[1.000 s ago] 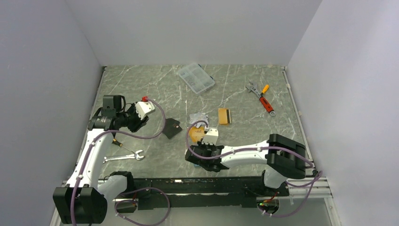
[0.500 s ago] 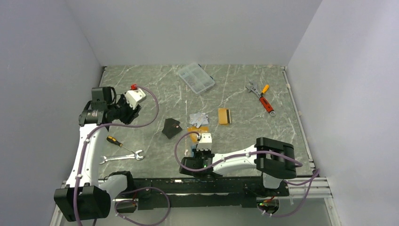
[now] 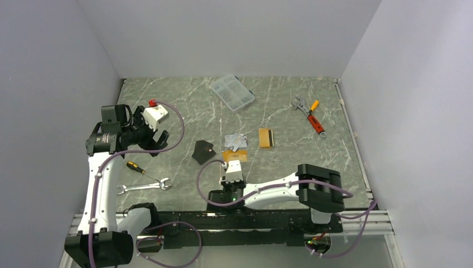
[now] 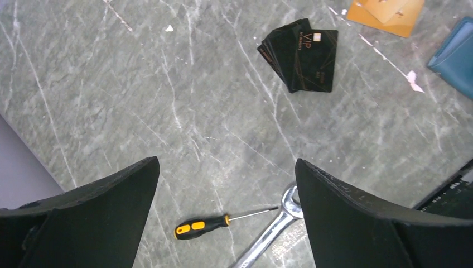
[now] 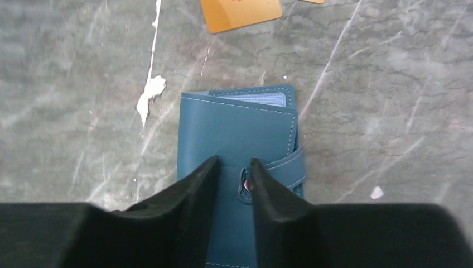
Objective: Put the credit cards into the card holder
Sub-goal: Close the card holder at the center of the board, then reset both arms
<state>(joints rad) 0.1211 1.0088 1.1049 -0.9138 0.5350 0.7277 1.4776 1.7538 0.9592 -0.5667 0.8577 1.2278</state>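
The teal card holder lies folded on the table with its snap tab across the front, and a silver-grey card edge peeks out at its top. My right gripper hovers over it, jaws a narrow gap apart with nothing between them; its right fingertip sits by the snap. An orange-gold card lies just beyond the holder, silver-grey cards behind that, and a striped gold card to their right. My left gripper hangs wide open above the table's left side.
A fan of black VIP cards lies left of the orange card. A yellow-black screwdriver and a spanner lie below my left gripper. A clear compartment box sits at the back, an adjustable wrench and an orange screwdriver at the back right.
My right gripper drew back toward the near edge and its jaws parted slightly. My left arm swung back and left, and its jaws spread wide.
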